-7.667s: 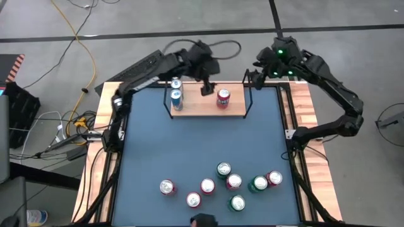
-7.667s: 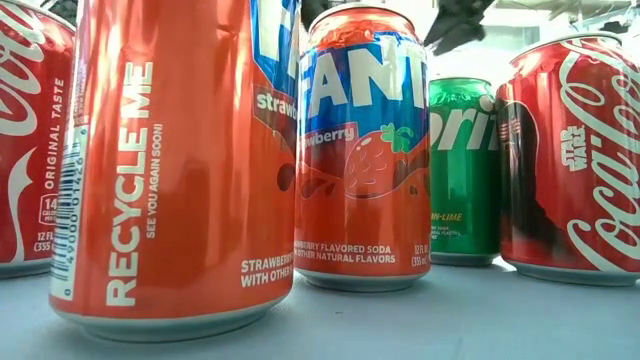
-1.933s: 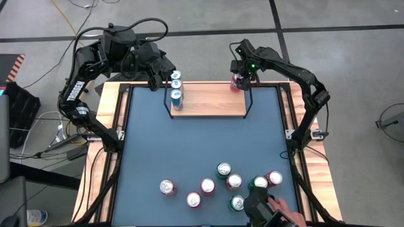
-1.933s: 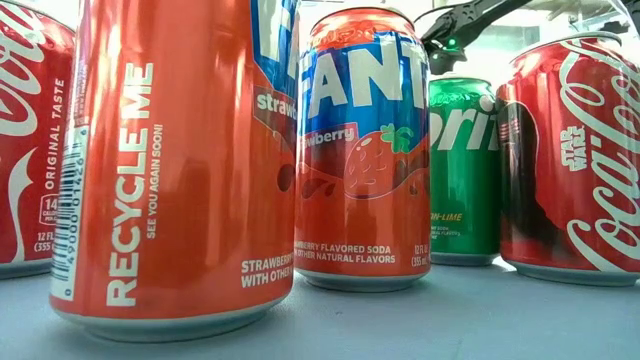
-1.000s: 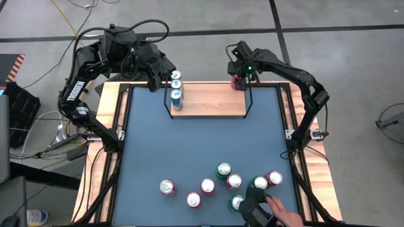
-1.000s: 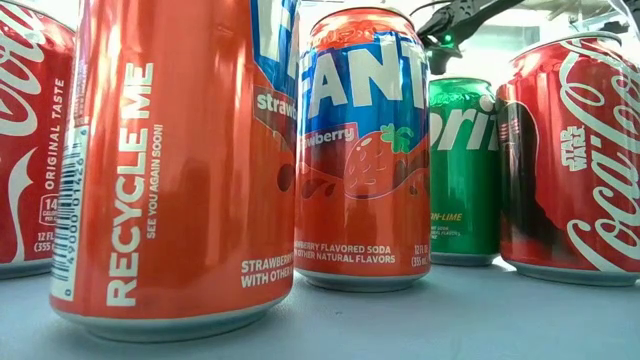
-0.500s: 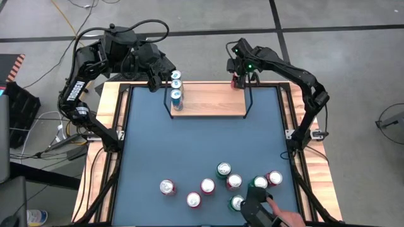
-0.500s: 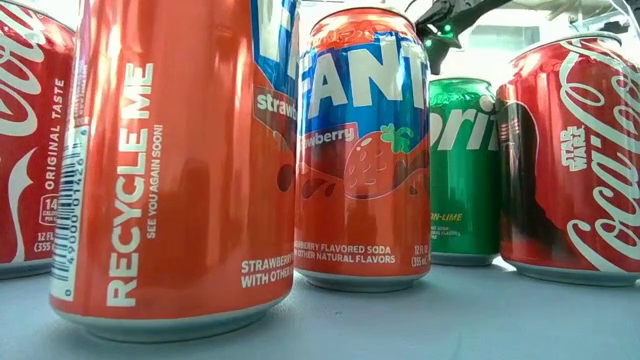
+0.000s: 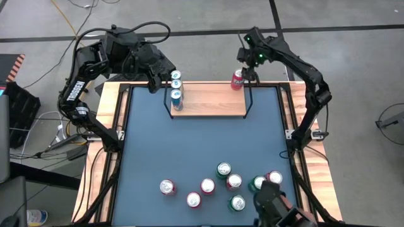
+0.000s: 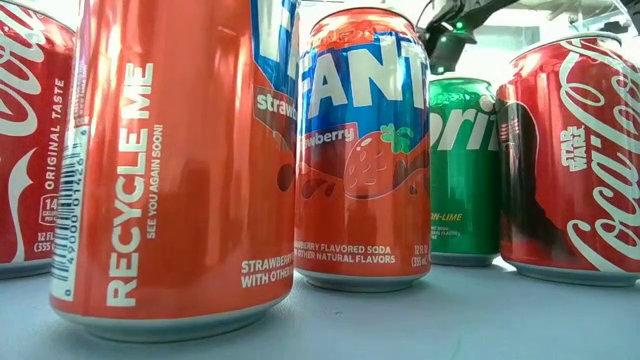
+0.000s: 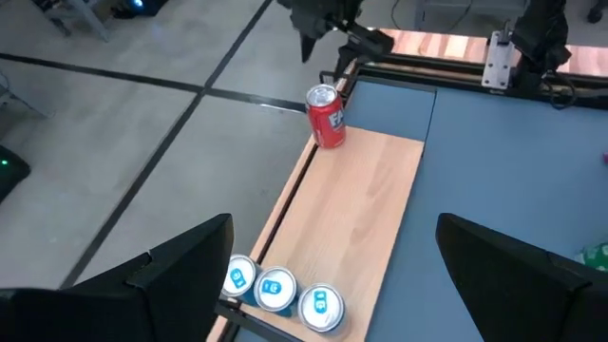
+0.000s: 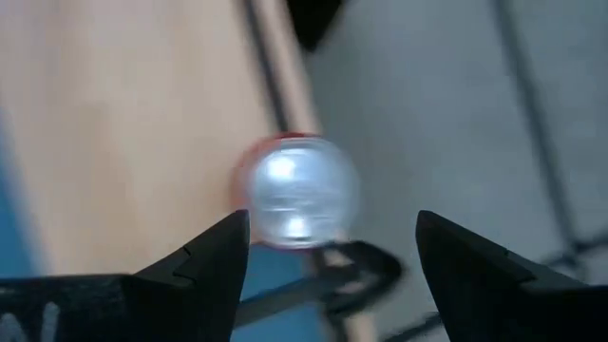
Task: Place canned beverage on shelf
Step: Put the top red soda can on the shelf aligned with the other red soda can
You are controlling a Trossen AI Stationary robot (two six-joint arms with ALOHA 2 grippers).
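While right claw [image 9: 247, 68] hovers open, shelf [image 9: 211, 101] holds 3 blue cans [image 9: 176, 85], red can [image 9: 237, 79].

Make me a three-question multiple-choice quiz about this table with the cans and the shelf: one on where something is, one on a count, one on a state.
1. Where does the red can stand on the shelf?
A. middle
B. far right corner
C. beside the blue cans

2. How many blue cans are on the shelf?
A. one
B. two
C. three

3. What is the right gripper doing?
A. open above the red can
B. clamped on a green can
C. resting on the table

Answers: 1 B, the high view shows it at the board's far right end by the wire frame. 2 C, the left wrist view shows three in a row. 3 A, the right wrist view shows its fingers spread with the can top below.
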